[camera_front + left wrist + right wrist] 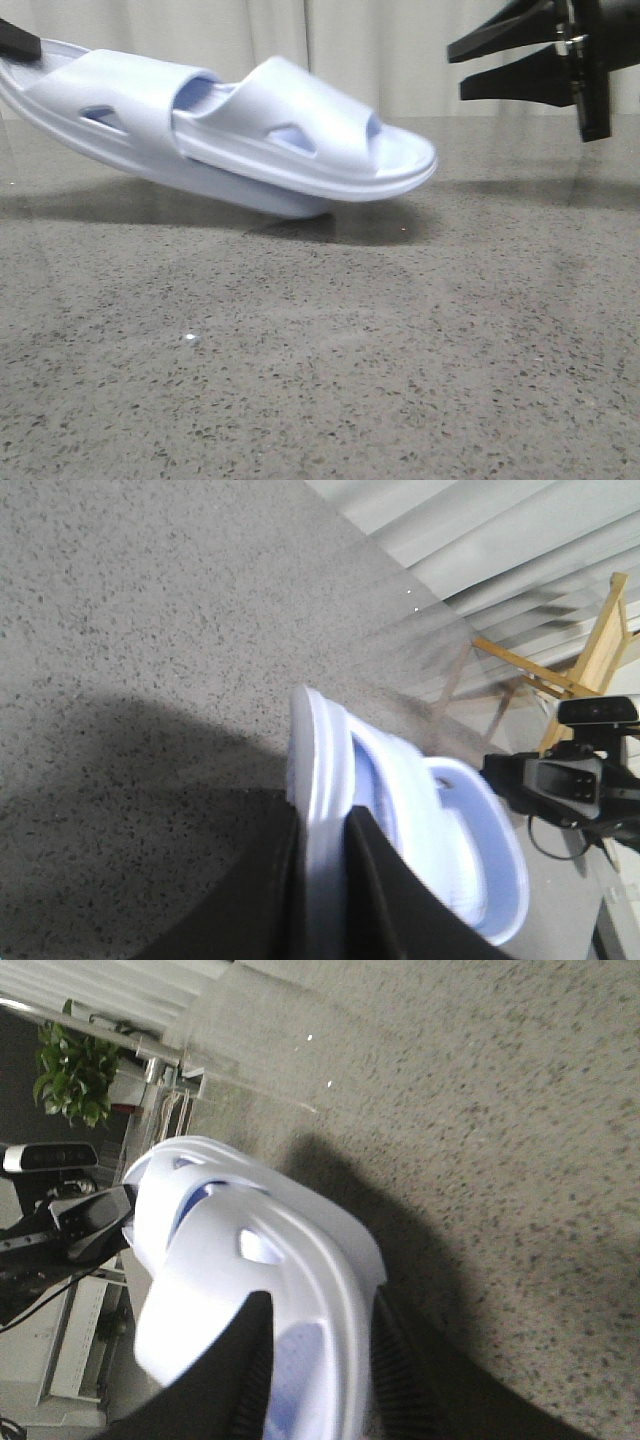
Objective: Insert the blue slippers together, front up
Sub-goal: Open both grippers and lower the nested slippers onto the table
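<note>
The two blue slippers are nested and tilted over the grey table. The left slipper has its toe raised at the far left and its low end touches the table. The right slipper lies on it, one end tucked under the left slipper's strap. My left gripper is shut on the left slipper's toe rim, as the left wrist view shows. My right gripper is open and empty, up to the right, clear of the slippers. In the right wrist view its fingers frame the slipper without touching it.
A pale curtain hangs behind the table. A wooden frame stands beyond the table's edge, and a potted plant stands off to the side. The speckled table top stretches toward the front.
</note>
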Action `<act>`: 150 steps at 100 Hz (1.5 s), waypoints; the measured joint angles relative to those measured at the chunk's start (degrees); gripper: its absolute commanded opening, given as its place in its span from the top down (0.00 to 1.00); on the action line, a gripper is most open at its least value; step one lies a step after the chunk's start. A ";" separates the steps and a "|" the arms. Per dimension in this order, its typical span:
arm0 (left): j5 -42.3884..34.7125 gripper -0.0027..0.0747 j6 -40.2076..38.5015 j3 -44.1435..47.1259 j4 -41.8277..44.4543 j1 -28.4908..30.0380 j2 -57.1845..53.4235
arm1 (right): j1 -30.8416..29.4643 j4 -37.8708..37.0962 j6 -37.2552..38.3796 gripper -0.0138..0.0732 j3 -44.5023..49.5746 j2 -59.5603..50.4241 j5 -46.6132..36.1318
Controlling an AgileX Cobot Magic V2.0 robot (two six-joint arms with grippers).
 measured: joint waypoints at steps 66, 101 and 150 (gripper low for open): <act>-12.42 0.21 11.39 1.20 3.45 -8.63 1.00 | -1.20 0.00 -0.04 0.62 0.00 -0.11 0.32; -1.18 0.83 11.30 -6.73 10.38 2.41 -2.24 | -3.42 -0.64 -0.04 0.92 0.00 -2.41 0.42; -24.84 0.95 11.30 -5.72 16.03 -8.54 -22.04 | -3.31 -9.99 -0.13 0.93 4.58 -24.16 -11.34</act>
